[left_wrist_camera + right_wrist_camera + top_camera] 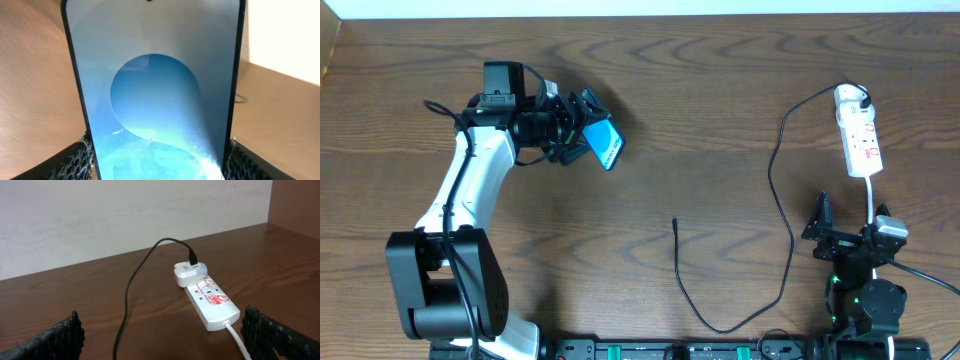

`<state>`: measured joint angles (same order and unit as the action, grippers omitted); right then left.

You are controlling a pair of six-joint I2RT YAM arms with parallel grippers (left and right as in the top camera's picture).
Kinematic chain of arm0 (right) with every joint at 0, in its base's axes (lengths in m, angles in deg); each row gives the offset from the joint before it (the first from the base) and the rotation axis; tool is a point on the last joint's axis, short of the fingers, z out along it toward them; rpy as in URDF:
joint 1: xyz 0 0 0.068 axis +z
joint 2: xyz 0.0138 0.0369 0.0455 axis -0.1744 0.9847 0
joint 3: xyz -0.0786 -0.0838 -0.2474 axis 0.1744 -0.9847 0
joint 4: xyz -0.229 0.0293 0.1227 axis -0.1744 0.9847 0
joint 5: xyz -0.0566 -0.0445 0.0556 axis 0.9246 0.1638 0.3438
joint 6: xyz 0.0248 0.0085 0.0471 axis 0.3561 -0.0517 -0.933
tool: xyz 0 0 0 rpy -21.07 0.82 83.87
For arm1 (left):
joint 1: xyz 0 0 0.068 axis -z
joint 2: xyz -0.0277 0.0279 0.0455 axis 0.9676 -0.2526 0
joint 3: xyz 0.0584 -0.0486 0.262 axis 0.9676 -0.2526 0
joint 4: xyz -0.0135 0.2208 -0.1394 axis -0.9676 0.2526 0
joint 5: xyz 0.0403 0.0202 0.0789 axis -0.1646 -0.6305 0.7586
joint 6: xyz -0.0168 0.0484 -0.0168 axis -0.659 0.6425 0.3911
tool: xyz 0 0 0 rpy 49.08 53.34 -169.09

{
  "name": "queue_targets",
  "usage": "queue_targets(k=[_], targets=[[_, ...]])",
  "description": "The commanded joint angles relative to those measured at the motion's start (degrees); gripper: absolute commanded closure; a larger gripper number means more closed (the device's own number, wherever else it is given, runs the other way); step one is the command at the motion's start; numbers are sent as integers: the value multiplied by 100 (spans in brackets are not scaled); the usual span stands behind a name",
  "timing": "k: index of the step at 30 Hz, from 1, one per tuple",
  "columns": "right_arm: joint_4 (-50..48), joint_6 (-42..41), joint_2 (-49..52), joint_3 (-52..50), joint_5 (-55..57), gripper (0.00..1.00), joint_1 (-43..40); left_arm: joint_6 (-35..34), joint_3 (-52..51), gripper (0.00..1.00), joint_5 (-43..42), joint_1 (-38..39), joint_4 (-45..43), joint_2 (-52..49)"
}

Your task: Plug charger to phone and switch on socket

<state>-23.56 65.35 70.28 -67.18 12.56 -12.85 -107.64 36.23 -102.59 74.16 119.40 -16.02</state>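
Observation:
My left gripper (582, 128) is shut on the phone (604, 144), a black-framed slab with a bright blue screen, holding it tilted above the table at the back left. It fills the left wrist view (155, 95), clamped between both fingers. The charger (782, 200) is a long thin black cable running from a white adapter on the socket (860, 137) down to its free tip (675, 222) at mid-table. The socket is a white power strip with red markings at the far right (210, 300). My right gripper (162, 335) is open and empty, just short of the socket's near end.
The socket's white cord (237, 340) runs toward my right gripper's right finger. The charger cable (125, 305) crosses the wood to the left of my right gripper. A pale wall (125, 215) stands behind the table's far edge.

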Motion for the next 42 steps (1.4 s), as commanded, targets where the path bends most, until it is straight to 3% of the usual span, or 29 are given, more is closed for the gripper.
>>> queue_targets(k=[1, 7, 12, 42], targets=[[20, 87, -31, -4, 44, 1, 46, -1342, 35, 93, -1167, 2, -52, 138], [20, 85, -31, -4, 46, 1, 46, -2612, 35, 92, -2253, 2, -72, 138], [20, 85, -31, -4, 44, 1, 46, -3119, 35, 93, -3005, 2, -72, 138], [22, 85, -31, -4, 46, 1, 44, -3346, 35, 92, -3259, 0, -70, 138]])
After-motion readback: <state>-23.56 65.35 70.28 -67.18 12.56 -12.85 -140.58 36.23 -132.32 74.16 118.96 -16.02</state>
